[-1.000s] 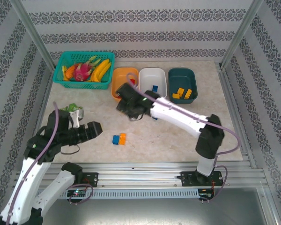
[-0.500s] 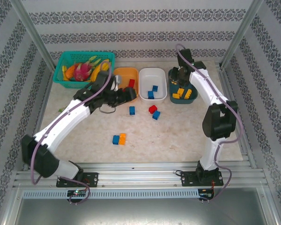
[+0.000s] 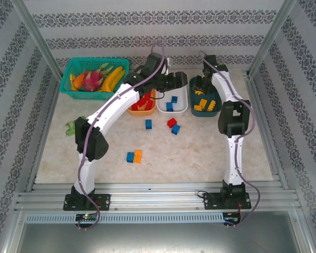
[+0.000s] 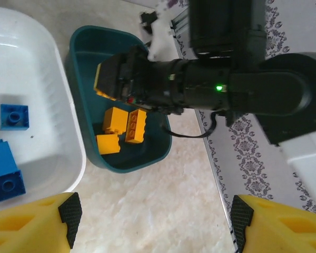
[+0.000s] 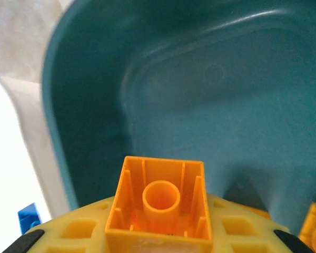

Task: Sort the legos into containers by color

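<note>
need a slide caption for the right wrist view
The right end effector grips a yellow-orange lego, hollow underside toward the camera, above the dark teal bin.

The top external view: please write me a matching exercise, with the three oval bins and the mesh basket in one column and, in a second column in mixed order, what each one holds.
Column one
1. orange bin
2. white bin
3. dark teal bin
4. mesh basket

Column two
a. blue bricks
b. toy fruit
c. red bricks
d. yellow-orange bricks

Right pairs: 1-c, 2-a, 3-d, 4-b.
</note>
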You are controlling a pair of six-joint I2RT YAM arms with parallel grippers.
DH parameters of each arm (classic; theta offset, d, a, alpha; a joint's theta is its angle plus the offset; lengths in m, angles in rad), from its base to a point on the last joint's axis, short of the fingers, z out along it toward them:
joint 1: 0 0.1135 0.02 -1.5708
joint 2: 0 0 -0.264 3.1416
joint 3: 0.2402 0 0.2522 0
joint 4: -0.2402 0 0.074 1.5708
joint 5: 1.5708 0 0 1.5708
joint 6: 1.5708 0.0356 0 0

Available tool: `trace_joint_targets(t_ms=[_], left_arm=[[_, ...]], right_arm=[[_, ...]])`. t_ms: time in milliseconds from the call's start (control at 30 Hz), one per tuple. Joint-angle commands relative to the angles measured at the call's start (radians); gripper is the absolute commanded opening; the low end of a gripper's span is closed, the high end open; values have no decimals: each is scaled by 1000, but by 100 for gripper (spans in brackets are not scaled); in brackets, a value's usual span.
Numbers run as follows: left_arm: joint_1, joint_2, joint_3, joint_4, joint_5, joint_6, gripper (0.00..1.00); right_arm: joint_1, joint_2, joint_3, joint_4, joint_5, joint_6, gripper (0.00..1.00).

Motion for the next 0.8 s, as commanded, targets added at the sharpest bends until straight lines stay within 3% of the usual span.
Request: trace_joint_targets(t_ms=[0,133,367,467,767], left_arm=[[-11,48,99,-78,20,36,77],[-13,75,133,-80,17,37,77],[-15,53,126,-132,-1,58,77],[-15,19,94,-145,-19,60,77],[-15,-171,-101,-152,-93,58,76]], right_arm=[[-20,61,85,-85,-24,-33,29],[-32,100,107,-100,-37,-31,33],[-35,86,146,-126,-39,-30,54],[-27,25,146,-117,-31,-22,59],[31,-269,45,-58,45,-1,60]])
